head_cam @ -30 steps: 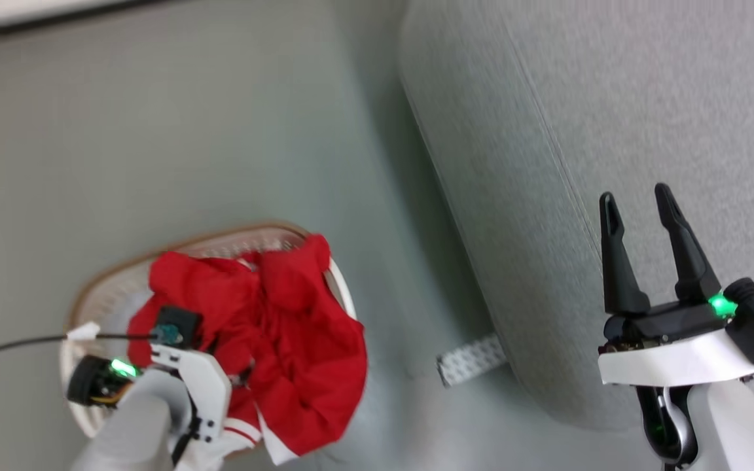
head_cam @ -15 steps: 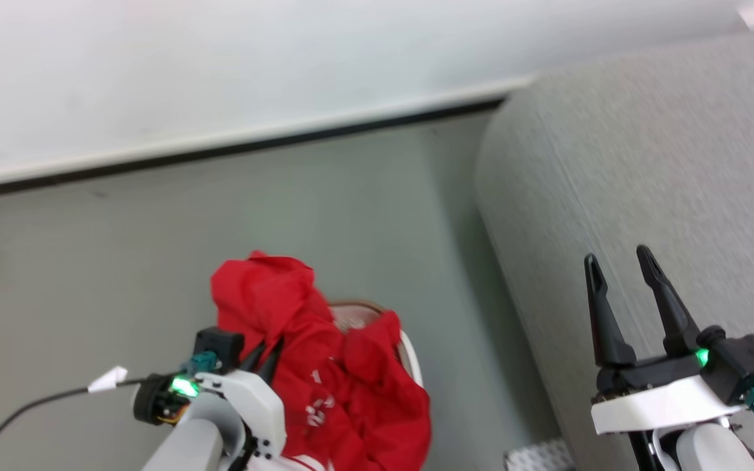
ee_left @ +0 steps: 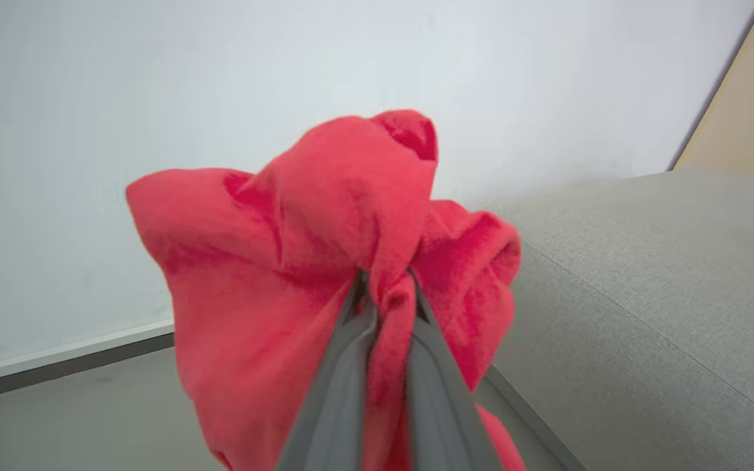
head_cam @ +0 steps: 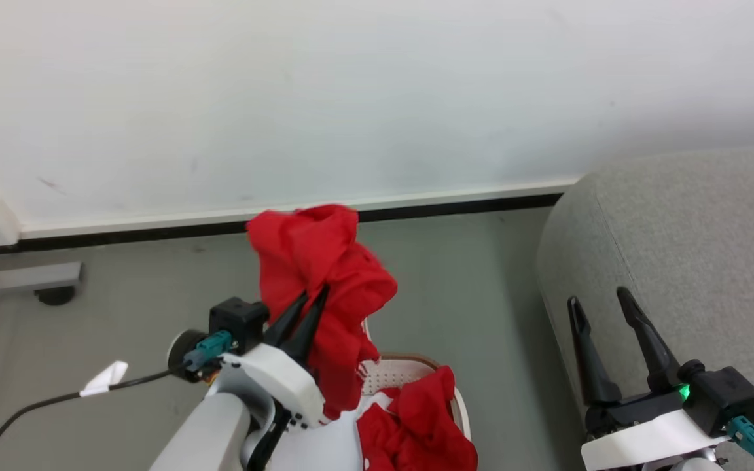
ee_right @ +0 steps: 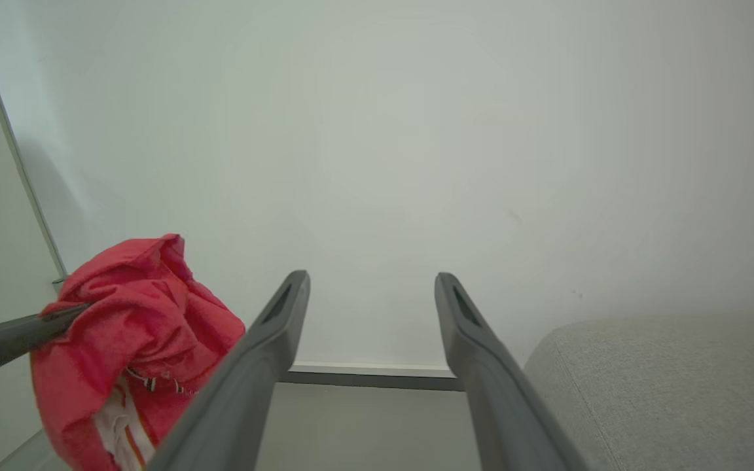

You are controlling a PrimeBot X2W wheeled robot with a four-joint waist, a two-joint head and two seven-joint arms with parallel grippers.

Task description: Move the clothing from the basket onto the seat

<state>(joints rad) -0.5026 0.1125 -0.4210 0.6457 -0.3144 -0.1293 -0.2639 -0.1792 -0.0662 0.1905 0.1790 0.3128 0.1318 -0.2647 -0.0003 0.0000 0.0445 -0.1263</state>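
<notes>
One red garment (head_cam: 315, 252) is held up above the basket (head_cam: 410, 360), pinched in my left fingers (head_cam: 317, 311). They are closed tight on a fold of it, and the cloth bunches above the tips and drapes down past the wrist. I cannot tell whether its lower end is free of the rim.

More red clothing (head_cam: 419, 428) lies in the basket below, with white trim showing. I see nothing on the part of the seat (head_cam: 678, 222) in view, so I judge the job to be at an early stage. How much is left in the basket I cannot say, since its lower part is cut off.

My right fingers (head_cam: 642, 330) are spread wide and hold nothing, hovering over the seat's near rounded edge.

The floor (head_cam: 475, 275) between basket and seat is open, and the wall (head_cam: 351, 98) stands behind both. The carry goes to my right across that gap. I'd want the hanging cloth raised over the seat's rounded edge so it doesn't drag. My idle right arm sits near that path, so I'd steer around it.
</notes>
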